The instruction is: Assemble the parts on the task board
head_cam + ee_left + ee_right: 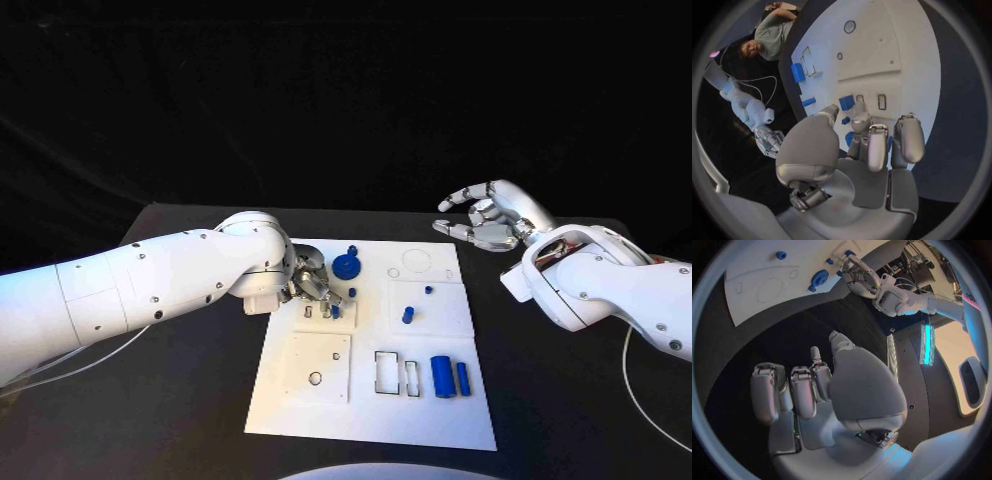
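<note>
Two blue cylinders (451, 378) lie nearest, at the near edge of the task board (378, 345), which sits mid-surface.

Remaining parts are small, stiff and probably light; smooth plastic may slip, so each is best pinched across its sides. A blue disc part (348, 267) rests at the board's far left, small blue pegs (410, 314) near its centre. Left hand (315, 293) is lowered over the board's left side, fingers curled close round a small blue piece (846, 102); whether it actually holds the piece cannot be told. Right hand (488, 220) hovers off the board's far right corner, fingers apart, holding nothing.
</note>
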